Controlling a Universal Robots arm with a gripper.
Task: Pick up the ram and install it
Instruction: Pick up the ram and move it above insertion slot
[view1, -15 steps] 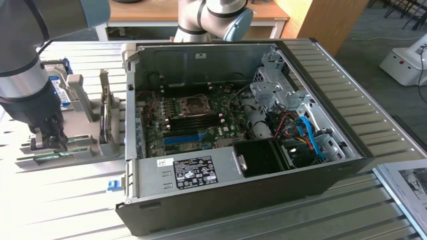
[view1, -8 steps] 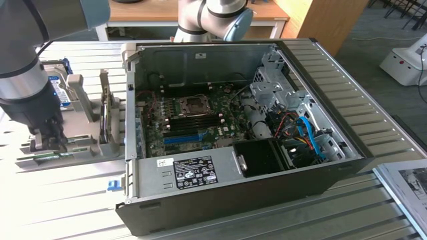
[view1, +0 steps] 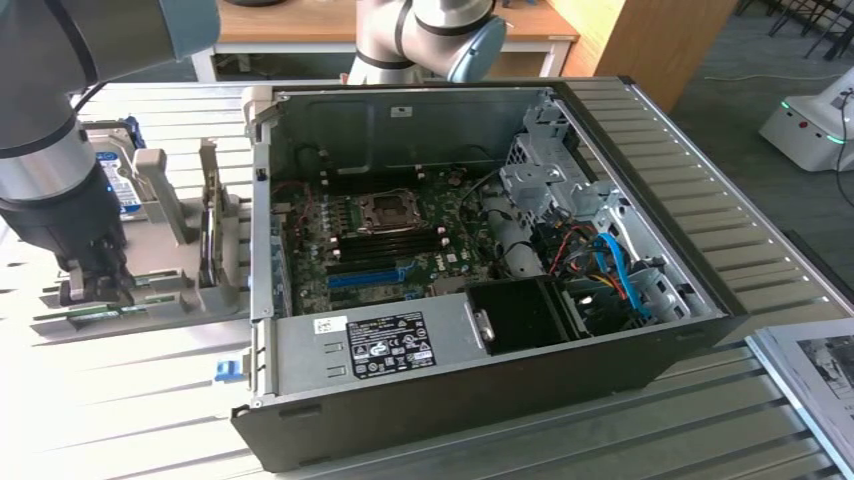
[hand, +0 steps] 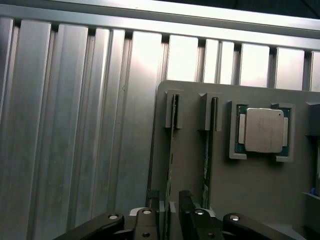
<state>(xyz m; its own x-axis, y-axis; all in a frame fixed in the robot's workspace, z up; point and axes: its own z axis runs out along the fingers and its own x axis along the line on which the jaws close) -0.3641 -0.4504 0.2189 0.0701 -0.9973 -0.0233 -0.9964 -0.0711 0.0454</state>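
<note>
Two green ram sticks stand on edge in slots of a grey holder (hand: 190, 170). My gripper (hand: 171, 204) is lowered over the nearer ram stick (hand: 172, 150), one finger on each side, open, with thin gaps to the board. The second ram stick (hand: 207, 155) stands parallel beside it, untouched. In the exterior view my gripper (view1: 94, 288) hangs at the exterior view's left, right above the ram sticks (view1: 100, 311) in the holder (view1: 147, 300). The motherboard's memory slots (view1: 390, 240) lie inside the open computer case (view1: 467, 250).
A square silver processor chip (hand: 262, 130) sits in its own pocket on the holder. A blue slot strip (view1: 363, 276), the processor socket (view1: 387, 210), a black fan block (view1: 527, 315) and blue cables (view1: 617, 270) are in the case. Upright holder posts (view1: 211, 220) stand beside my arm.
</note>
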